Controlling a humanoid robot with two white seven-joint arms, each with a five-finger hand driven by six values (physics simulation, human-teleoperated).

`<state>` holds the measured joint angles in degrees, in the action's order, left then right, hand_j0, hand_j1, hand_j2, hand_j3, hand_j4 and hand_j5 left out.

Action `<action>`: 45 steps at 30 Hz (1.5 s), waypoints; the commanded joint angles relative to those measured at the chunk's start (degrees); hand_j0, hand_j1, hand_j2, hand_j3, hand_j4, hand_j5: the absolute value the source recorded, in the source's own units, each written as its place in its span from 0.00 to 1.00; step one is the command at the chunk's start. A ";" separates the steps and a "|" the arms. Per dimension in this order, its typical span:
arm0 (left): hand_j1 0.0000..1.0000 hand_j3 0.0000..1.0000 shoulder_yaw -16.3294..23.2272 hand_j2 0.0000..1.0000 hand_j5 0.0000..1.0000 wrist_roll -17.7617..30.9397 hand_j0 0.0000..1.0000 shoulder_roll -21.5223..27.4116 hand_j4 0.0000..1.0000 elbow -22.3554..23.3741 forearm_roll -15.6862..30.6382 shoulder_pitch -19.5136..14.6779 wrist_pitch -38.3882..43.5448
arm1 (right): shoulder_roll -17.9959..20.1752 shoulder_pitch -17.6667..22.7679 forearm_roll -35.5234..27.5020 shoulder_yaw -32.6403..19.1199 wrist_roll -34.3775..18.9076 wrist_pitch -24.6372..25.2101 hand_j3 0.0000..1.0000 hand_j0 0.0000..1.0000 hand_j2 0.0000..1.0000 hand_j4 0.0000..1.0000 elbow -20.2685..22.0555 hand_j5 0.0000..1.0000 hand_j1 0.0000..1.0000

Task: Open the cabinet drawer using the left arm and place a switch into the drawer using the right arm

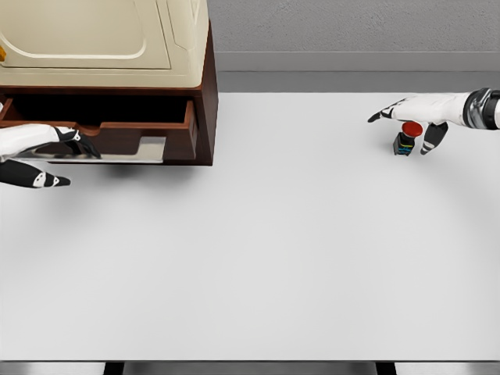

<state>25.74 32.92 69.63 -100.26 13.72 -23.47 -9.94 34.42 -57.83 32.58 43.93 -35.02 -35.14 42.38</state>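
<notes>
A brown cabinet point(205, 101) carrying a cream appliance stands at the table's far left, and its drawer point(117, 125) is pulled partly out with a dark gap showing inside. My left hand point(66, 160) reaches in from the left edge; its fingers point(74, 141) curl over the drawer's silver handle point(144, 150), with the thumb below. At the far right sits the switch point(405, 139), a small black box with a red button. My right hand point(398, 125) hovers just over it, open, with the index finger pointing left and the thumb hanging beside the switch.
The white table point(250, 258) stretches wide between the cabinet and the switch. A grey wall runs behind the table's far edge. The table's front edge lies near the bottom of the view.
</notes>
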 commanded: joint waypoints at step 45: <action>1.00 1.00 1.51 1.00 1.00 -0.14 1.00 20.46 1.00 -0.73 13.97 9.31 -25.06 | -1.46 -0.88 1.53 0.72 0.02 0.14 0.66 0.66 0.66 0.66 -2.13 0.66 0.66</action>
<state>27.05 32.91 88.64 -100.99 26.93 -13.80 -34.87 33.12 -58.71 34.40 44.77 -35.02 -35.14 40.24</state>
